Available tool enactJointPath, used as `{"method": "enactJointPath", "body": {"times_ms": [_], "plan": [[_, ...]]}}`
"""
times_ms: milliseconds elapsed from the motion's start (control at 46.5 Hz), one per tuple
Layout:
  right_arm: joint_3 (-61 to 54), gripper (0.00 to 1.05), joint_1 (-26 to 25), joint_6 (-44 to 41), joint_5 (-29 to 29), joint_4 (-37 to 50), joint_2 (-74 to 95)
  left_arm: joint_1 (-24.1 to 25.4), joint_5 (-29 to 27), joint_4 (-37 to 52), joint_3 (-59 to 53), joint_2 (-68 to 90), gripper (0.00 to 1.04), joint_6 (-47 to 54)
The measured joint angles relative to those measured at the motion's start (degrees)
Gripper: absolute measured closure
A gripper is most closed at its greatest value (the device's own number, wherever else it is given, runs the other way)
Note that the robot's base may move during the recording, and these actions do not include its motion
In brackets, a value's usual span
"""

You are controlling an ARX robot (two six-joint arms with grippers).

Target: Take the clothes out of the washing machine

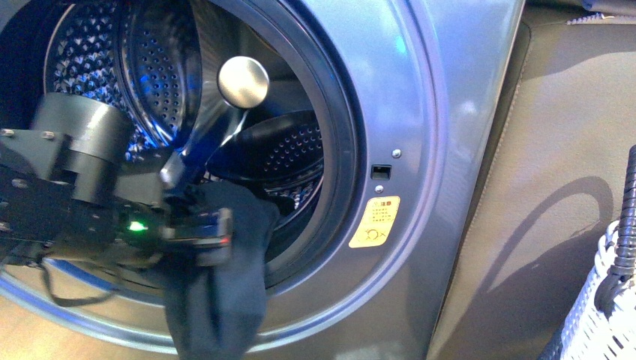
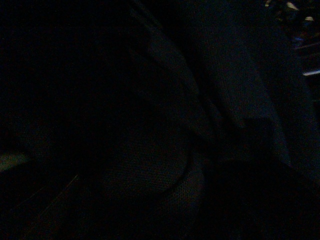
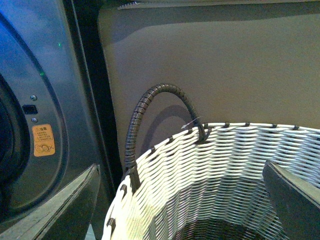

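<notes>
Left tool (image 1: 204, 229) looks clamped on the limp navy garment (image 1: 225, 315) (blurry, so probably), which seems light and floppy, best pinched at a bunched fold.

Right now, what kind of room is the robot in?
Probably a laundry area: a front-loading washing machine with its steel drum showing, dark clothes hanging out of it, and a woven white basket standing beside it.
</notes>
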Motion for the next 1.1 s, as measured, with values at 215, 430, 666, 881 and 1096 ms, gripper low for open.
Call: {"method": "enactJointPath", "body": {"times_ms": [215, 430, 666, 881, 1096], "plan": [[0.00, 0.08, 0.00, 0.00, 0.00, -0.02, 0.00, -3.13, 1.27, -1.64, 0.00, -1.46, 0.06, -2.49], [0.00, 0.08, 0.00, 0.00, 0.00, -0.02, 0.00, -4.57, -2.23, -4.00, 0.15, -1.40, 0.06, -0.28], [0.00, 0.08, 0.00, 0.00, 0.00, 0.00, 0.00, -4.74, -7.48, -5.68, 1.31, -0.31, 0.06, 3.02], [0.00, 0.08, 0.00, 0.00, 0.00, 0.00, 0.00, -3.13, -12.07, -5.09, 1.64, 0.85, 0.06, 6.86], [0.00, 0.08, 0.00, 0.00, 0.00, 0.00, 0.00, -1.53, -12.39, -3.74, 0.68, 0.98, 0.32, 9.79]]}}
